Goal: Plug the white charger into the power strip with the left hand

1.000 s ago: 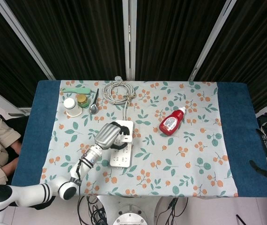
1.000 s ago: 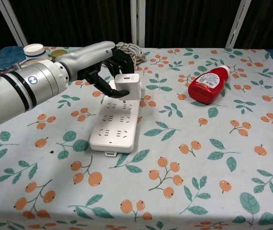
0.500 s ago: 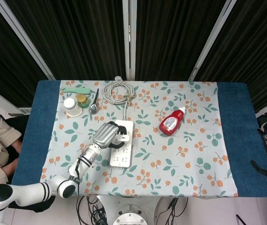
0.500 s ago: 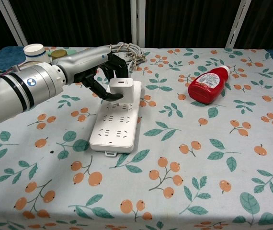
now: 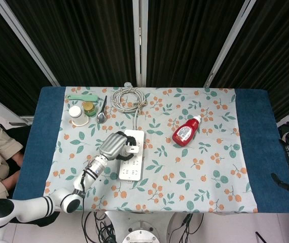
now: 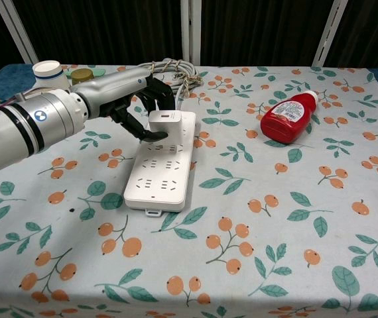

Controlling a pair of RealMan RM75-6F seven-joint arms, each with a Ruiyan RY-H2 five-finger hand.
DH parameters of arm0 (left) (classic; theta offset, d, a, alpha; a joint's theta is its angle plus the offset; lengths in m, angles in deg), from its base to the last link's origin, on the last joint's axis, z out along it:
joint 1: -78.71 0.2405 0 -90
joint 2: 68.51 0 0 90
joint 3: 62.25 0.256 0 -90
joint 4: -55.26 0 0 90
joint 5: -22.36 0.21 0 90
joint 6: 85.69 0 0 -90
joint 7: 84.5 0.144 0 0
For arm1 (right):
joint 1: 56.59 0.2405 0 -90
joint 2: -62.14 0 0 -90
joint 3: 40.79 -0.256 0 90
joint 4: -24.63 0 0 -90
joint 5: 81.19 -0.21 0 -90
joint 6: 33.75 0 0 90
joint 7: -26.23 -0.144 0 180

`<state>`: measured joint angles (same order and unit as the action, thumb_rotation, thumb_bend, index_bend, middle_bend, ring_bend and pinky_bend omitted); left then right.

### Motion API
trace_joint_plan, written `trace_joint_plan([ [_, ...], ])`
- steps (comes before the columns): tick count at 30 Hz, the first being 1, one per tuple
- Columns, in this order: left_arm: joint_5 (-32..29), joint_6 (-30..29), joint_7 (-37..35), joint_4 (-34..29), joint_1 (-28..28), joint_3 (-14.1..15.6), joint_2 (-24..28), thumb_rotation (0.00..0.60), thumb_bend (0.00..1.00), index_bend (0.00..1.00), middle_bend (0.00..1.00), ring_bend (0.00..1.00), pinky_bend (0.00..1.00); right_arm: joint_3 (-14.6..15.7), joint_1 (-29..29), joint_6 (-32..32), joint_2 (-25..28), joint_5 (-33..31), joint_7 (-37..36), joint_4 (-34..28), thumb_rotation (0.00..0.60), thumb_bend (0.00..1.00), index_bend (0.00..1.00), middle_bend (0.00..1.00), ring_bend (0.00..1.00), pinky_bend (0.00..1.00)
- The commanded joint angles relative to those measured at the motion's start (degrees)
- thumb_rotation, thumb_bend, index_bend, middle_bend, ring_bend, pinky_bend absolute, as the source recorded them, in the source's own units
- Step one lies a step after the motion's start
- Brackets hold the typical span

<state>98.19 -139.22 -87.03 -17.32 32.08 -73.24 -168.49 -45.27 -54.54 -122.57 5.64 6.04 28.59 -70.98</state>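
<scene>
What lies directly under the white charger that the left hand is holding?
The power strip lies under the white charger, at its far end, with the left hand gripping the charger. Whether the prongs are seated cannot be seen; the charger covers them.

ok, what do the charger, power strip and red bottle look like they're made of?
White cube charger, gripped by the left hand: smooth hard plastic, apparently matte, with crisp edges. Long white power strip: likely the same moulded plastic, with even socket cut-outs. Red squeeze bottle with white cap: glossy plastic, judging by the sheen; soft or rigid can't be told.
</scene>
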Motion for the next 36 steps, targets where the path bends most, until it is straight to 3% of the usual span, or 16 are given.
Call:
trace_joint_plan([
  [1, -0.01, 0.10, -0.24, 0.11, 0.03, 0.10, 0.03, 0.600, 0.46, 0.63, 0.66, 0.45, 0.30, 0.02, -0.05, -0.05, 0.02, 0.01, 0.13, -0.10, 0.600, 0.09, 0.00, 0.04, 0.00, 0.00],
  [36, 1.86, 0.82, -6.24, 3.93, 0.02, 1.37, -0.73, 0.600, 0.46, 0.63, 0.66, 0.45, 0.29, 0.09, -0.48, -0.56, -0.20, 0.01, 0.38, -0.24, 0.600, 0.09, 0.00, 0.04, 0.00, 0.00],
])
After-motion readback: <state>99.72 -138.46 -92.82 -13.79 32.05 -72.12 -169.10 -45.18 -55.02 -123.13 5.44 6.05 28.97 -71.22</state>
